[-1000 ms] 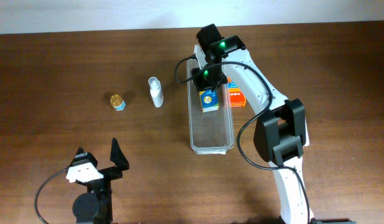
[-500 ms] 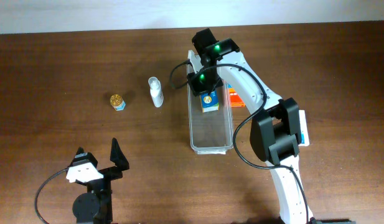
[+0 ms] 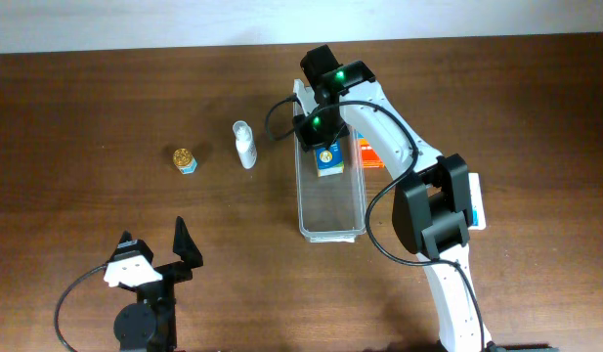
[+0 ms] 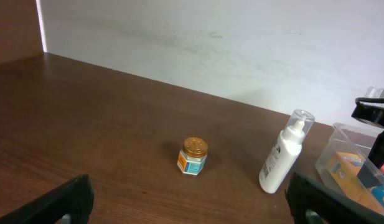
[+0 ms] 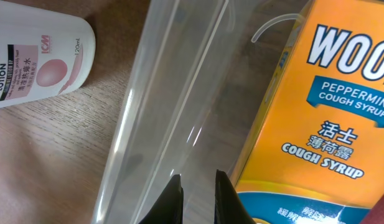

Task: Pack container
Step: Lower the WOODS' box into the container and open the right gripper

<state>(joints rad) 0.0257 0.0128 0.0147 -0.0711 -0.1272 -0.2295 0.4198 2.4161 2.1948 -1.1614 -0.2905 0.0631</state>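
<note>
While the right claw [image 5: 196,193] hangs pinched almost shut on nothing, the container [image 5: 155,124] lies right under it, its clear wall just left. A cough syrup box [image 5: 316,124] stands just right; a white bottle [image 5: 36,56] lies beyond the wall. The left claw [image 4: 192,202] gapes, empty.

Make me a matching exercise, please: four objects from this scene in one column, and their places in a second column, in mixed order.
Objects
1. small jar
2. white bottle
3. cough syrup box
4. orange box

Places
A. inside the container
B. on the table, just right of the container
C. between the small jar and the container
D. farthest left of the four

Pairs: 1-D, 2-C, 3-A, 4-B
</note>
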